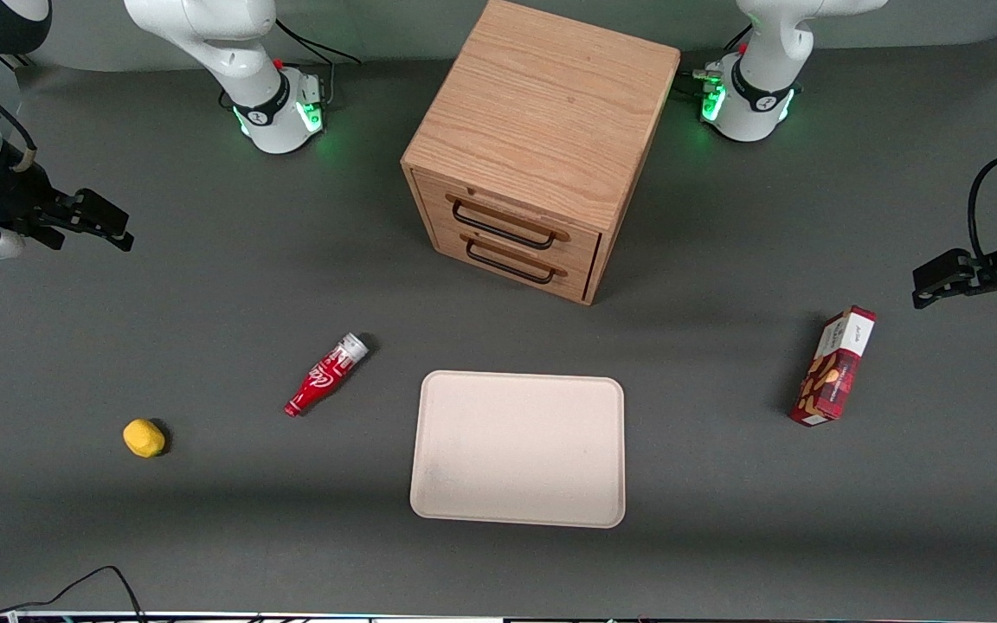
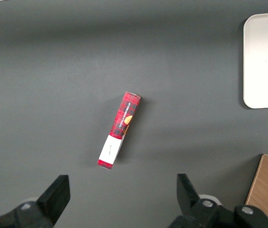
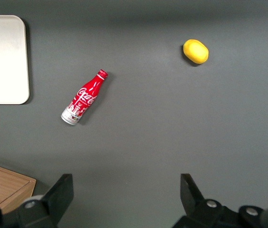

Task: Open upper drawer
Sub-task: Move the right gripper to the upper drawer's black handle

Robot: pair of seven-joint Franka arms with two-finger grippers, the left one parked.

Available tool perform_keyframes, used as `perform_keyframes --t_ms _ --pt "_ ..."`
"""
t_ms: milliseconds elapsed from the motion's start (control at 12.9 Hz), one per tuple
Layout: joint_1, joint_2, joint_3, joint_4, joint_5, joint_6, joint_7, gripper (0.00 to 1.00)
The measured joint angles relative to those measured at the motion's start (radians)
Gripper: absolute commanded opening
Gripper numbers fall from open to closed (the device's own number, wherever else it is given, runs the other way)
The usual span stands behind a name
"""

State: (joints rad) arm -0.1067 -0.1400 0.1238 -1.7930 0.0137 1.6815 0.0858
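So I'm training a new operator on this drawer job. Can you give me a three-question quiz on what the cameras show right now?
1. True or false: the upper drawer of the cabinet is already pulled out.
2. Multiple choice: the right arm's tool is
A) clamped on the drawer's handle
B) open, above the table toward the working arm's end, away from the cabinet
C) gripping the red bottle
3. Fill in: nearer the front camera than the cabinet lies a flat, pale ____.

Key:
1. False. Both drawer fronts sit flush with the cabinet.
2. B. Its fingers stand apart and hold nothing.
3. Tray.
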Motion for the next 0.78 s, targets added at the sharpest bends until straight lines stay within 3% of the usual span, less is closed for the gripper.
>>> perform_keyframes --t_ms 467,622,778 --pt "0.014 0.023 0.018 0.03 0.001 0.0 -0.057 1.0" --pt "0.037 0.064 0.101 0.07 0.004 0.0 -0.078 1.0" --pt "0.049 0.113 0.254 0.097 0.007 0.002 -0.078 1.0"
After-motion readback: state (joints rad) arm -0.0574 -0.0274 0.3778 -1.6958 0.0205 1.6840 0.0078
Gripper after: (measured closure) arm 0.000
